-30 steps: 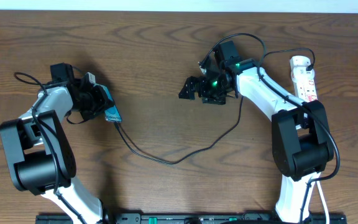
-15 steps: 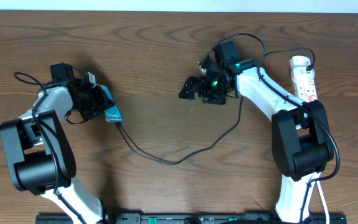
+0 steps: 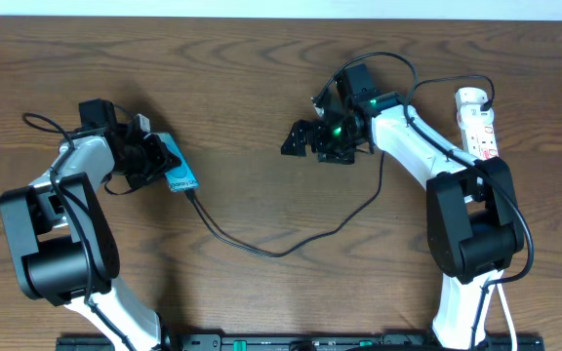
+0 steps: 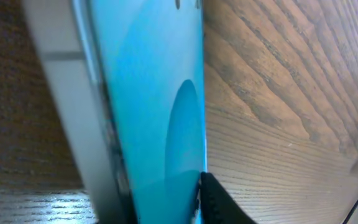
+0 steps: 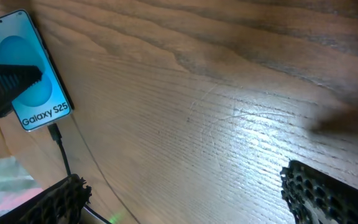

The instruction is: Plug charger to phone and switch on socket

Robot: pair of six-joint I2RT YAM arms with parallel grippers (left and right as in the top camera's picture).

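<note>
Left fingers (image 4: 219, 202) sit on either side of the phone (image 3: 180, 175), one black tip against its long edge. I cannot tell whether they pinch it or have let go. Right fingers (image 5: 328, 190) are spread wide and empty above mid surface (image 3: 261, 78), well apart from the socket (image 3: 477, 122) at the far right. The phone lies at the left, screen up, with the charger (image 3: 261, 251) tip seated in its near end, so the switch looks like what remains.

The phone is probably light, stiff and slick on its glass. It is best held by the long edges near the middle, clear of the plug end. The charger cable is limp, and a tug could unseat the tip.

Against a second ago, the phone shows more screen and sits slightly further right. The cable end has shifted with it, and the right arm is unchanged.
</note>
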